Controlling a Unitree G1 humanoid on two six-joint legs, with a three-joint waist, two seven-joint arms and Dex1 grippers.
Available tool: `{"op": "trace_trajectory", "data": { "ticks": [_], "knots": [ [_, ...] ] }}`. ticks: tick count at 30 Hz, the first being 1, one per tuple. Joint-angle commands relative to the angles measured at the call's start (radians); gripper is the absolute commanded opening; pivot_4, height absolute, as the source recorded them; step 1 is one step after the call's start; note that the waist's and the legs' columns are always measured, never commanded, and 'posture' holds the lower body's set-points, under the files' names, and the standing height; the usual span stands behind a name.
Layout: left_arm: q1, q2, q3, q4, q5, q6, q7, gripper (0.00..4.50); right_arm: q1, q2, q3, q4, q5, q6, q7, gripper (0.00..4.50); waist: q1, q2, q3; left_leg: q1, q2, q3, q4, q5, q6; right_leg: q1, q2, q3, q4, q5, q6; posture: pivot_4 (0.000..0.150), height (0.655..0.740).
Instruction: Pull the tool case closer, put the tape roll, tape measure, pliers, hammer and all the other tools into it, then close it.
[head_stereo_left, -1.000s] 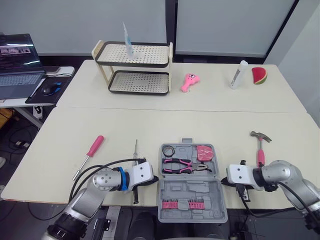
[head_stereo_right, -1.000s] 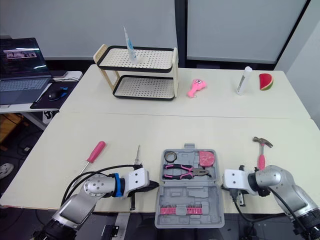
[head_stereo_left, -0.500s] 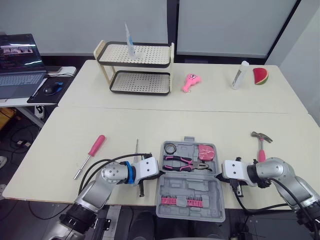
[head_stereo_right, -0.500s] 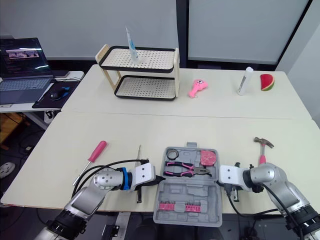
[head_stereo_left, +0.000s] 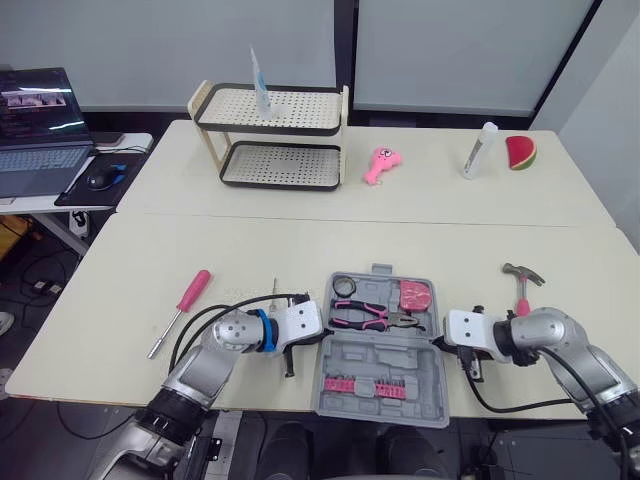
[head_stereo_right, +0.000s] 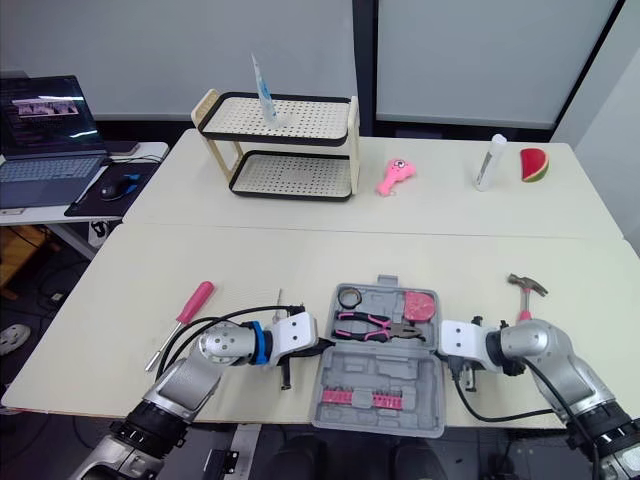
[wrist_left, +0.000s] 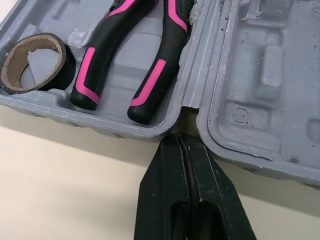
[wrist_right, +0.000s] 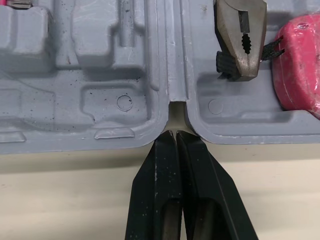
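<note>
Bright, even indoor light; soft faint shadows.

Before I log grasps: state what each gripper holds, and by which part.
Nothing held: left gripper and right gripper are shut empty, tips at the tool case hinge notches.

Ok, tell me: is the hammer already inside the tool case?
No, the hammer lies on the table to the right of the tool case, outside it.

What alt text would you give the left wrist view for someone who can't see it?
The left gripper, shut, has its tips at the hinge notch between the two halves of the open grey tool case on the cream table. One half holds the tape roll and the pink-and-black pliers.
</note>
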Motion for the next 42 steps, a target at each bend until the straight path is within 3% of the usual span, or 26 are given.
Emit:
{"op": "trace_trajectory", "data": {
  "ticks": [1, 42],
  "knots": [
    [-0.023, -0.042, -0.042, 0.007, 0.005, -0.032, 0.002, 0.01, -0.032, 0.033, 0.016, 0.009, -0.011, -0.026, -0.030, 0.00, 0.000, 0.000, -0.001, 0.000, 0.000, 0.000, 0.000, 0.000, 0.000, 0.000, 0.000, 0.000, 0.000, 0.000, 0.000, 0.150, 0.7400],
    [-0.122, -0.087, -0.017, 0.180, 0.063, -0.112, 0.081, 0.01, -0.107, 0.097, 0.018, 0.110, -0.091, -0.029, -0.092, 0.00, -0.001, -0.001, -0.003, 0.001, 0.000, 0.001, 0.000, 0.000, 0.000, 0.001, 0.000, 0.000, 0.000, 0.000, 0.000, 0.150, 0.7400]
  ]
}}
